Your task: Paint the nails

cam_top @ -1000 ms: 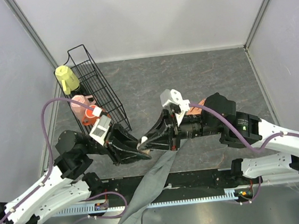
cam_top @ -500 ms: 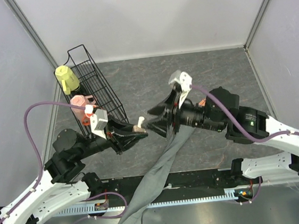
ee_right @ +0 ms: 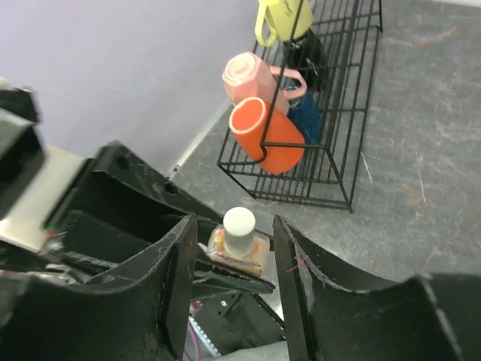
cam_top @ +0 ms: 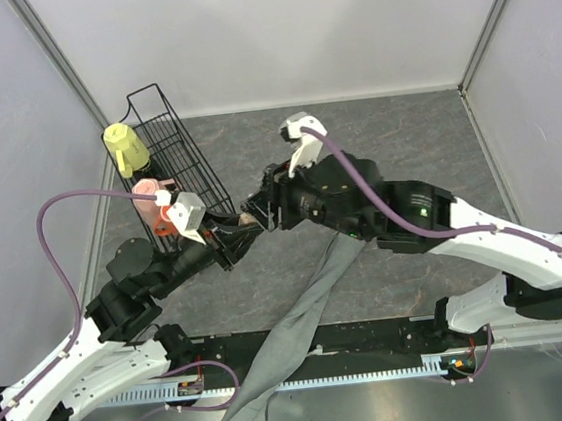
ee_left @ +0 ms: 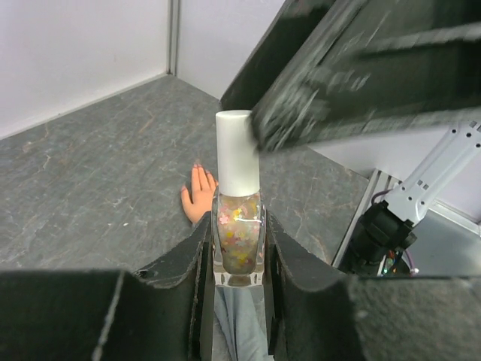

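Observation:
My left gripper (ee_left: 238, 259) is shut on a clear nail polish bottle (ee_left: 238, 233) with coloured flakes and a white cap (ee_left: 237, 154), held upright above the table. My right gripper (ee_right: 233, 226) is open, one jaw on each side of the cap (ee_right: 240, 228) without touching it. In the top view the two grippers meet at the bottle (cam_top: 250, 217). The peach mannequin hand (ee_left: 201, 192) lies on the table beyond the bottle. Its nails (ee_left: 197, 167) are too small to judge. Its grey sleeve (cam_top: 311, 308) runs to the near edge.
A black wire rack (cam_top: 181, 171) stands at the left with a yellow cup (cam_top: 126, 148), a pink mug (cam_top: 149, 194) and an orange mug (cam_top: 168, 217). The rack (ee_right: 331, 128) lies just beyond my right gripper. Grey walls close in the table.
Both grippers have moved toward the back with the bottle. The right arm has swung over the sleeve, and its open jaws now straddle the cap.

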### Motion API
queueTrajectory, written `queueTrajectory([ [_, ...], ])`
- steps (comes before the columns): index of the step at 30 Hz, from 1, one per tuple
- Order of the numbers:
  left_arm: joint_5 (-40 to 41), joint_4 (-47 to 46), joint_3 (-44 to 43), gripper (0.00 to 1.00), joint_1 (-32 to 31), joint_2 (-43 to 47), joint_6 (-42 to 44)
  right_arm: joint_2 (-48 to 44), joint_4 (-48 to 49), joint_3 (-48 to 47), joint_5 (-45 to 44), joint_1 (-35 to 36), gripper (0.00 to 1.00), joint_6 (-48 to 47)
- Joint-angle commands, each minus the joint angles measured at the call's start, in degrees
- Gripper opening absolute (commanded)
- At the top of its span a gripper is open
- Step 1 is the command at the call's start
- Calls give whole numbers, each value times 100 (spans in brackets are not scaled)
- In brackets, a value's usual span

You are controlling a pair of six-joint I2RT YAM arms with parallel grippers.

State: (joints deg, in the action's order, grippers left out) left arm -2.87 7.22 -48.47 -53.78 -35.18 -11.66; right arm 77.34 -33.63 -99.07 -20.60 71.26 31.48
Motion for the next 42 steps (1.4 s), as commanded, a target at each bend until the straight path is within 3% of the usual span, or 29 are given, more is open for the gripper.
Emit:
queueTrajectory([
  [1,270,-344,-14,2,-1,90,120,394,-566,-587,-568,195,50,191],
  [4,235,-397,48,2,-1,90,59,545,-619,-640,-577,256,37,183],
  [7,173,-397,74,2,-1,116,-3,519,-619,-597,-612,283,15,121],
  [8,130,-406,74,2,-1,117,-20,475,-610,-544,-629,274,3,17],
  [11,-650,-432,66,2,-1,160,-82,247,-427,-281,-402,274,0,-509],
  [14,-2397,-940,171,2,-1,300,-301,-192,125,272,1071,265,0,-1151],
  [15,-3498,-1160,206,2,-1,327,-432,-350,337,709,2007,265,0,-1562],
  [17,-4734,-2265,329,2,-1,284,-1186,-964,1299,1351,3232,265,0,-1847],
  [18,-5758,-2783,390,2,-1,205,-1624,-1167,1611,1894,3673,256,0,-1900],
  [19,-6090,-3771,469,2,-1,117,-2482,-1395,1831,2048,4599,248,0,-1892],
  [21,-6478,-4088,461,2,-1,-7,-2980,-1415,2123,2172,5186,248,0,-1813],
  [22,-6437,-3993,383,2,-1,11,-2869,-1406,2150,2181,5380,256,0,-1752],
  [27,-5208,-1437,-310,2,-1,169,-1141,-1546,2141,2234,5040,213,0,-1813],
  [30,-4058,-410,-593,2,-1,169,-498,-1687,1879,2085,4094,177,2,-1813],
  [31,-3776,-241,-628,2,-1,178,-365,-1705,1608,2006,3777,169,7,-1804],
  [32,-3077,-100,-655,2,-1,195,-259,-1696,1466,1831,3113,177,31,-1734],
  [35,-1820,244,-594,2,-1,257,23,-1582,956,1375,2230,168,74,-1384],
  [38,-947,359,-506,2,-1,283,199,-1362,525,883,1289,177,83,-1023],
  [42,-513,385,-392,2,-1,257,383,-977,111,337,531,168,81,-311],
])
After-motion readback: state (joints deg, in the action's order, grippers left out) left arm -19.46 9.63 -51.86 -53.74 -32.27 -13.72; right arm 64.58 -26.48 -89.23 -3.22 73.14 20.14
